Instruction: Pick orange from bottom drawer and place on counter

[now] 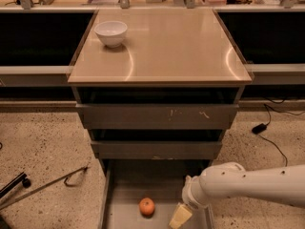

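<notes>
The orange (147, 207) lies in the pulled-out bottom drawer (125, 213), a shallow grey tray at the foot of the cabinet. My gripper (178, 217) comes in from the right on a white arm and hangs low over the drawer, just right of the orange and apart from it. Its tan fingers point down and left at the frame's bottom edge. The beige counter (176, 46) tops the cabinet above the two upper grey drawers.
A white bowl (111, 33) stands at the counter's back left. Dark shelving flanks the cabinet on both sides. A metal rod and a black tool (43, 185) lie on the speckled floor at left. Black cables (271, 132) run on the floor at right.
</notes>
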### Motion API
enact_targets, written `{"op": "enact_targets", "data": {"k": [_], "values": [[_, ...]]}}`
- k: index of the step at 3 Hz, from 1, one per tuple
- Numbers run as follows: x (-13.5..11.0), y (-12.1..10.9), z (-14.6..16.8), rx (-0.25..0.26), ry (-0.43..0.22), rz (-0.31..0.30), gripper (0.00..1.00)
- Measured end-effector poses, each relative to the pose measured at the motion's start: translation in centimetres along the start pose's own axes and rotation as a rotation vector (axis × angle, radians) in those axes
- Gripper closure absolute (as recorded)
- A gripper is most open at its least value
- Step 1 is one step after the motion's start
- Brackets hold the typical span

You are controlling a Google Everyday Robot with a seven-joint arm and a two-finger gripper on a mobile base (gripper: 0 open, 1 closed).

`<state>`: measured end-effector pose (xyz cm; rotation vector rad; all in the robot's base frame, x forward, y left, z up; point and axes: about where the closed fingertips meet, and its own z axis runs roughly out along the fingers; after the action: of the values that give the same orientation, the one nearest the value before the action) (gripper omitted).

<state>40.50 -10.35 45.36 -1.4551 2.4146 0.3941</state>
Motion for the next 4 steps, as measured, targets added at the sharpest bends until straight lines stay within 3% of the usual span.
{"op": "enact_targets", "data": {"k": [2,3,4], "values": [[-1.3,-0.8,0.4,0.028,-0.036,0.004,0.0],[-1.1,-0.8,3.6,0.025,-0.066,0.02,0.0],[-0.2,-0.5,10.9,-0.003,-0.069,0.036,0.0]]}}
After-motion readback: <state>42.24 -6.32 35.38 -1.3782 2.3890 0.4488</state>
